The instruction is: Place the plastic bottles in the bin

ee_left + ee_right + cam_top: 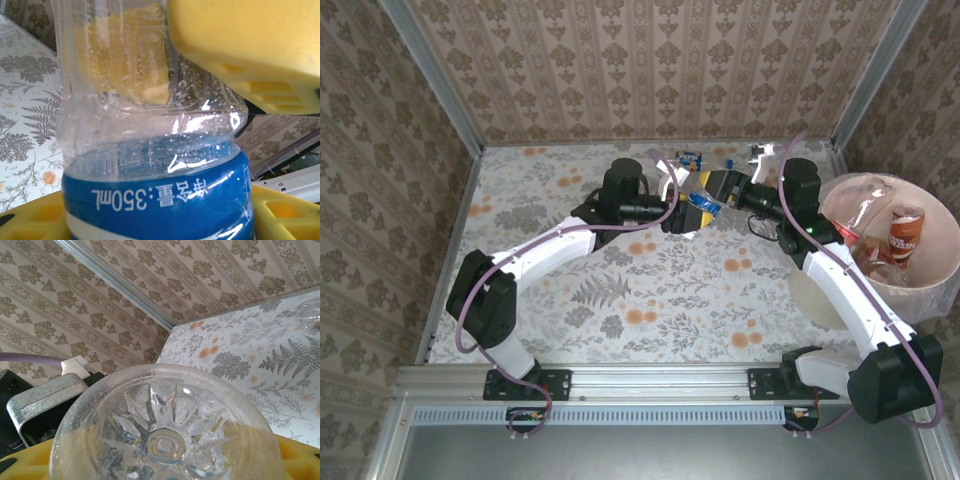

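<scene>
Blue-label bottle (150, 165) hard against left wrist lens, held for a likely handover toward bin (932, 285) at right, more bottles (905, 232) already inside. Left arm (550, 245) and right arm (840, 275) stretched far, meeting over worktop (650, 290). Left end effector (692, 212) clamped on bottle. Right end effector (723, 185) straddling its base, grip impossible to tell.

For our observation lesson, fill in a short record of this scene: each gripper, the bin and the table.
Left gripper: shut on a blue-label bottle marked 350mL
Right gripper: next to the left one; clear bottle base close to its camera, grip unclear
Bin: at the far right, holding a red-label bottle
Table: floral-patterned surface
</scene>
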